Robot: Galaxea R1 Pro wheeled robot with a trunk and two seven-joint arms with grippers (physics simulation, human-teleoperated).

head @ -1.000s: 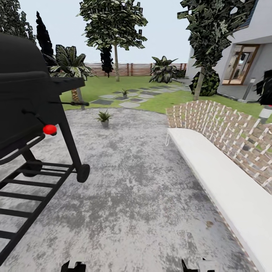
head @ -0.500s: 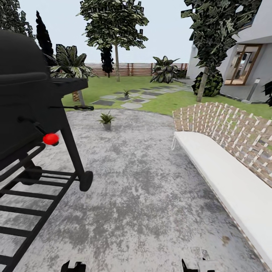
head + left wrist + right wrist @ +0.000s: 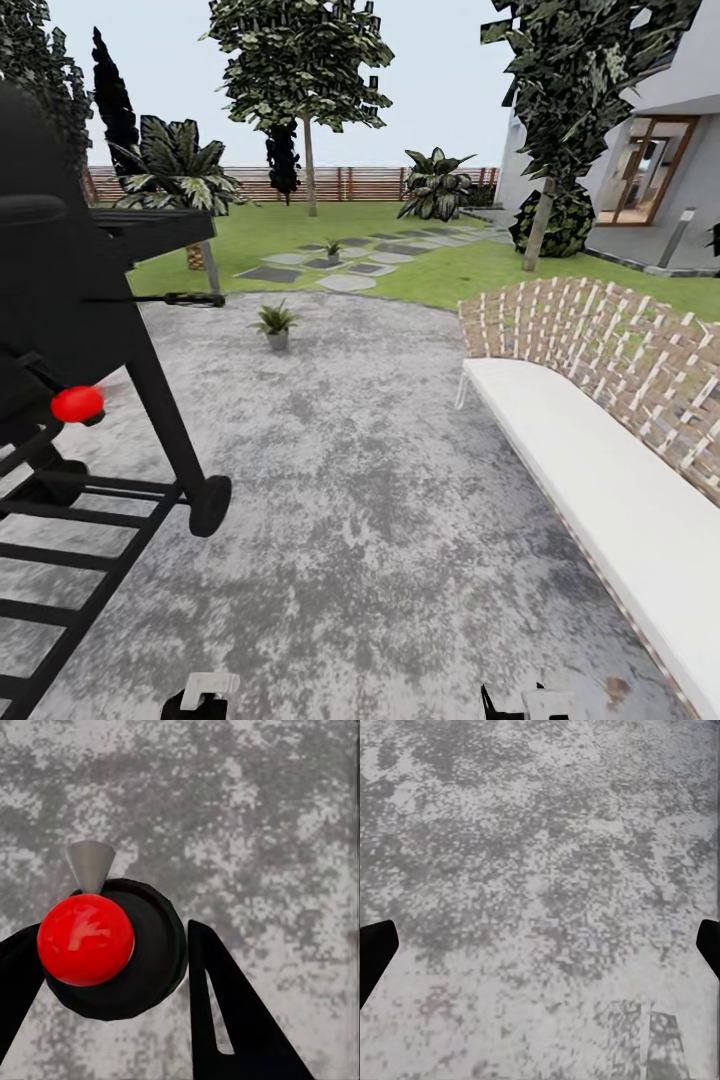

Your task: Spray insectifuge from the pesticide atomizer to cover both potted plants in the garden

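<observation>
Speckled rosette (image 3: 274,320) in grey pot (image 3: 277,341)

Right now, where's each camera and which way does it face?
Head view: on the head, facing forward and down over the mottled grey stone patio, black metal grill at left; left pincer and right pincer at the bottom edge.
Left wrist view: by the left pincer, facing down at the patio and a glossy red ball; left dark fingers show.
Right wrist view: by the right pincer, facing down at the patio; right dark fingers at the edges.
Shared: all see the patio.
</observation>
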